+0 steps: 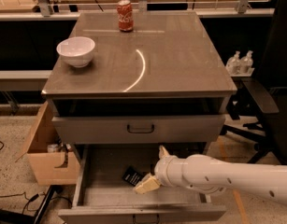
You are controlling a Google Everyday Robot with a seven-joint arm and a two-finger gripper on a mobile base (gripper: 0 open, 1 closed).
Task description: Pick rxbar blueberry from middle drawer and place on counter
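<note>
The rxbar blueberry (131, 175), a small dark flat bar, lies on the grey floor of the pulled-out middle drawer (103, 171), near its centre. My gripper (152, 169) reaches into the drawer from the right on a white arm. It is open, with one pale fingertip (145, 185) low beside the bar's right end and the other up near the drawer's back. It holds nothing. The counter (180, 55) above is glossy grey-brown with a curved glare streak.
A red soda can (125, 15) stands at the counter's back and a white bowl (76, 51) at its left. The closed drawer front with a black handle (140, 129) sits above the open drawer. A cardboard box (42, 157) stands left, a black chair (269, 101) right.
</note>
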